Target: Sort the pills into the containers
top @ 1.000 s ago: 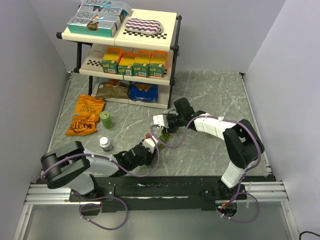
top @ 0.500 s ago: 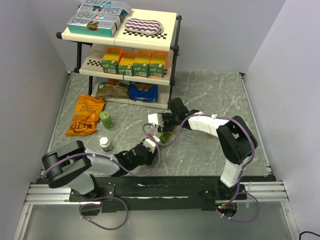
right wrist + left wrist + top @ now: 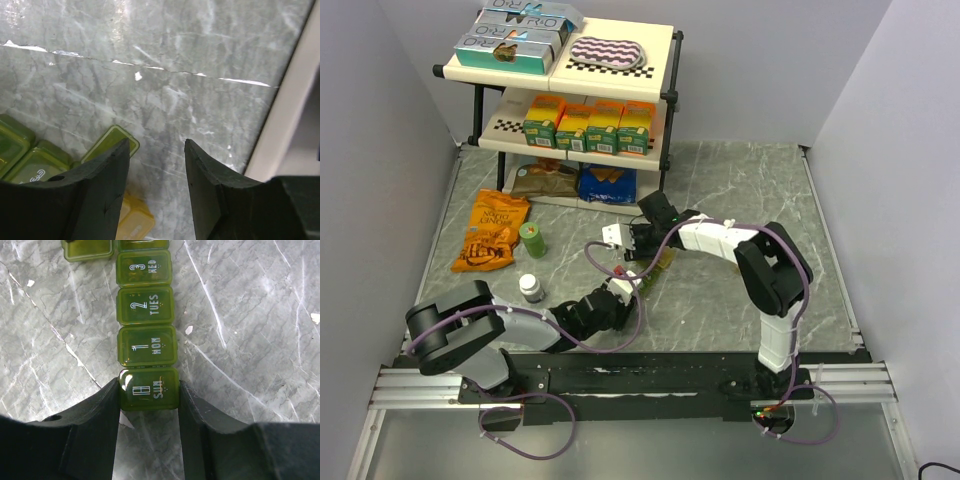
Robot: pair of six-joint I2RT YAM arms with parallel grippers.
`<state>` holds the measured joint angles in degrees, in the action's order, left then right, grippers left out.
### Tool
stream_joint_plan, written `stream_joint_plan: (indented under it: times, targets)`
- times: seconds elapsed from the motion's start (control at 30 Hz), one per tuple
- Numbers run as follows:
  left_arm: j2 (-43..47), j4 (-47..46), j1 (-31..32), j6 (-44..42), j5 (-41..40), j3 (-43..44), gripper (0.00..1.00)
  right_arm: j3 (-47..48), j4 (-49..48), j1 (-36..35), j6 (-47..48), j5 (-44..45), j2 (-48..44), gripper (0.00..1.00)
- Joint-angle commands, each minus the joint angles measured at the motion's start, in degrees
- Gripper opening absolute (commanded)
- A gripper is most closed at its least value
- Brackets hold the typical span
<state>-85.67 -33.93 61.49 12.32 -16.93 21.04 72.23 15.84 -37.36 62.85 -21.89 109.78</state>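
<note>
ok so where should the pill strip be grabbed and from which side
Grip the strip at its SUN end cell, across the narrow width, coming in low from that end along its length. It lies flat, with straight parallel sides narrow enough to span; the left pincer clamps it this way.

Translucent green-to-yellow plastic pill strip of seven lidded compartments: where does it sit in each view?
Top external: translucent green-to-yellow pill strip slanting at table centre.
Left wrist: strip runs up the middle, SUN end clamped in left pincer.
Right wrist: strip in lower-left corner, cropped.
Shared landmark: grey marbled tabletop.
</note>
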Motion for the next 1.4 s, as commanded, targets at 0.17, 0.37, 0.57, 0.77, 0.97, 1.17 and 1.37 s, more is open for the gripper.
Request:
stream_joint_plan:
  times: [0.17, 0.37, 0.57, 0.77, 0.97, 1.17, 1.37]
  targets:
    - [-0.6, 5.0, 0.3, 1.9, -3.5, 2.3, 0.26, 6.4, 7.6, 0.5, -2.9, 0.3, 1.9, 0.56]
    - [2.4, 10.8, -0.1, 3.2, -7.5, 5.3, 0.61, 15.2, 15.0, 5.3, -10.3, -7.7, -2.4, 0.58]
    - [7.1, 13.4, -1.4, 1.2, -7.2, 6.4, 0.81, 15.1, 21.1, 9.0, -12.9, -12.3, -10.2, 0.64]
    - [18.8, 18.6, -5.3, 3.2, -2.4, 8.1, 0.99, 9.7, 29.4, 13.8, -15.0, -14.9, -23.3, 0.86]
    - [32.7, 25.1, -29.2, 13.3, 27.3, 12.3, 0.99, -1.9, 24.9, 22.4, -28.0, -8.4, -40.6, 1.00]
    - [33.2, 41.8, -33.2, 4.4, 30.8, 25.4, 1.00, -11.4, 21.2, 28.5, -35.8, 0.7, -49.3, 1.00]
    - [33.4, 44.3, -33.5, -3.2, 20.5, 24.2, 0.99, -7.0, 26.8, 36.9, -42.1, -1.9, -38.7, 0.95]
